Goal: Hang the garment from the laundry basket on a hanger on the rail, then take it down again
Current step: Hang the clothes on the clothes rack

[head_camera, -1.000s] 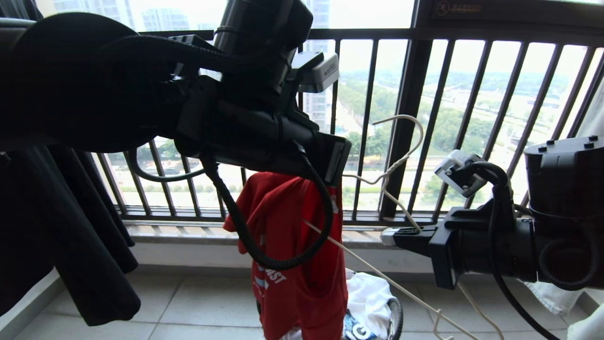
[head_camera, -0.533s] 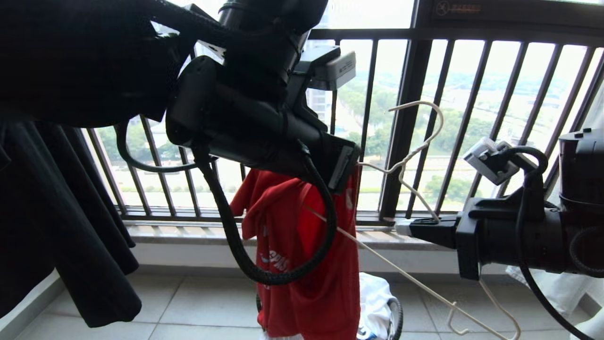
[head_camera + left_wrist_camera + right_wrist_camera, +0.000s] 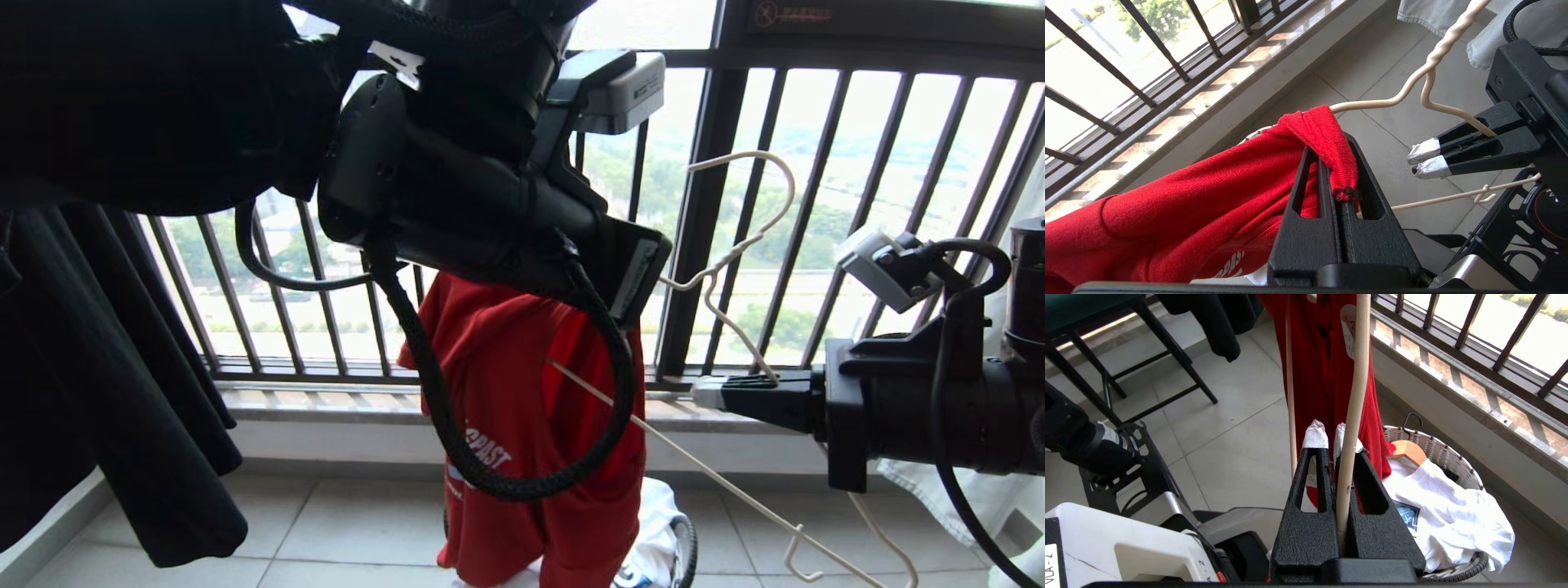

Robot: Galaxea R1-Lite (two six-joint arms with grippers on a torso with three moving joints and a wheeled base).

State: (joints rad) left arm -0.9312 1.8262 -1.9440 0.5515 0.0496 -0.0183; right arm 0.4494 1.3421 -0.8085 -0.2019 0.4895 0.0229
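Note:
The red garment [image 3: 522, 392] hangs over the laundry basket [image 3: 684, 545], with part of the pale wire hanger [image 3: 739, 245] run into it. My left gripper [image 3: 1337, 157] is shut on a bunched edge of the garment [image 3: 1208, 204]; in the head view my own left arm hides it. My right gripper [image 3: 709, 395] is shut on one sloping arm of the hanger [image 3: 1355, 375], level and pointing toward the garment [image 3: 1323, 355]. The hanger's hook points up in front of the window bars. The rail is out of view.
The laundry basket [image 3: 1437, 451] on the tiled floor holds a white T-shirt [image 3: 1449, 514] and a wooden hanger [image 3: 1406, 451]. A black garment [image 3: 122, 392] hangs at the left. Black window bars [image 3: 702, 245] stand close behind. A dark stool [image 3: 1106, 375] stands further off.
Both arms have shifted to the right in the head view. The hanger has risen and its hook sits higher. The red garment has moved along with it, still gripped.

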